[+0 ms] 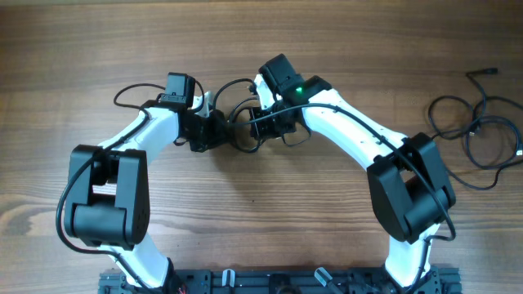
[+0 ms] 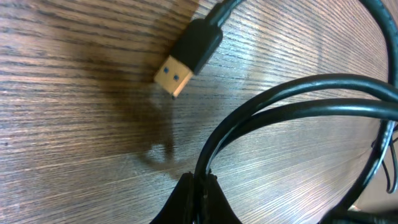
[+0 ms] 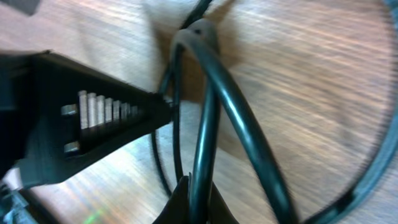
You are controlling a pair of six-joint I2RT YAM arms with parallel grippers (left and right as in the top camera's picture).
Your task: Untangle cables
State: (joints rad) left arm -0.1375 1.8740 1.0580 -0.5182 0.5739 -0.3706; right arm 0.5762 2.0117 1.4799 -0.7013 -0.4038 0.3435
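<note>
- Spanning the whole work area, the wooden table [image 1: 261,49] carries a separate cable [image 1: 482,122] in loose loops far to the right, well apart from both grippers and unlikely to interfere.
- Near the table's middle, the left gripper [image 1: 222,131] and right gripper [image 1: 255,122] face each other. Each is clamped tight on strands of the cables [image 1: 241,102], which are bunched between them.
- The left wrist view shows two strands converging into that grip. Pulling the grippers apart could therefore cinch the knot tighter instead of freeing it, or drag a strand out of a pinch.
- A USB plug [image 2: 186,59] lies free on the wood just beyond the left grip. Drawn through a loop, its broad head could catch.
</note>
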